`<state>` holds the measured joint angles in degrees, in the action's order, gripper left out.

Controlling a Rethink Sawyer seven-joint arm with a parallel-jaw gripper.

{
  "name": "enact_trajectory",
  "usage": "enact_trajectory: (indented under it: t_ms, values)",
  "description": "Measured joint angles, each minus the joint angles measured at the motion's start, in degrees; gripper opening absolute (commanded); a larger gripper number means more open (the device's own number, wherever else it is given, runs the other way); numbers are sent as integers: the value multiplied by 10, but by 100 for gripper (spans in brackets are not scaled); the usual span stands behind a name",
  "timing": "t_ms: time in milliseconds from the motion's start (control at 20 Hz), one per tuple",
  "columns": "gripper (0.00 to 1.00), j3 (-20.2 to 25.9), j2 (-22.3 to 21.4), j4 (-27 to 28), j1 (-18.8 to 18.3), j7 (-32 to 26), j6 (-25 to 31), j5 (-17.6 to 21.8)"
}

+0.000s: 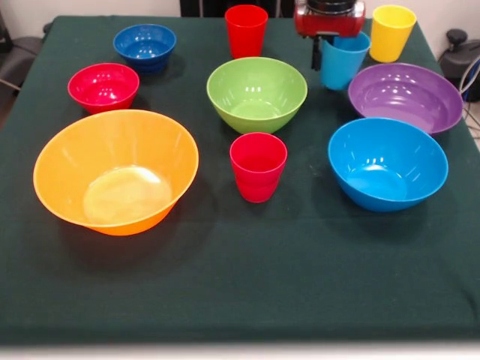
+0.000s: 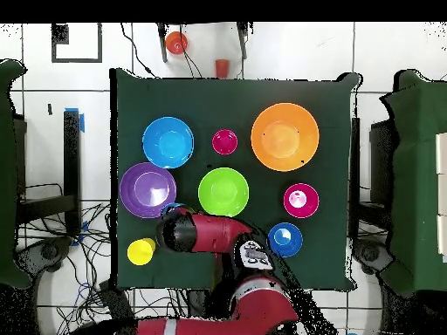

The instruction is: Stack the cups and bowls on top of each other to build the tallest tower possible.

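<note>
All cups and bowls stand apart on the green cloth; nothing is stacked. My gripper (image 1: 324,56) hangs at the light blue cup (image 1: 343,61), at its rim on the picture's left side. A yellow cup (image 1: 391,32) and a purple bowl (image 1: 405,96) are beside it. One red cup (image 1: 246,30) stands at the back, another (image 1: 258,166) at the centre. The green bowl (image 1: 256,94), medium blue bowl (image 1: 387,163), huge orange bowl (image 1: 116,171), small red bowl (image 1: 103,86) and small dark blue bowl (image 1: 145,46) are spread around. In the overhead view the arm (image 2: 209,234) hides the back red cup.
The cloth-covered table (image 1: 240,285) ends close behind the yellow cup. Other tables stand at both sides in the overhead view (image 2: 419,174), with cables on the floor (image 2: 83,235). Two small red objects (image 2: 176,42) sit on the floor beyond the table.
</note>
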<state>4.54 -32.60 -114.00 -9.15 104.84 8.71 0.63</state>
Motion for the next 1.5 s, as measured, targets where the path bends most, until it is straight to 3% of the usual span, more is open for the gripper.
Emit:
enact_trajectory:
  t_ms: [250, 750, 1100, 1500]
  values:
    - [0, 21, -55, -6, -8, 0, 51, -1]
    - [0, 37, -103, -6, -9, 0, 82, -12]
    - [0, 42, -105, -8, -20, 0, 82, -12]
    - [0, 60, -88, -11, -78, 0, 81, -6]
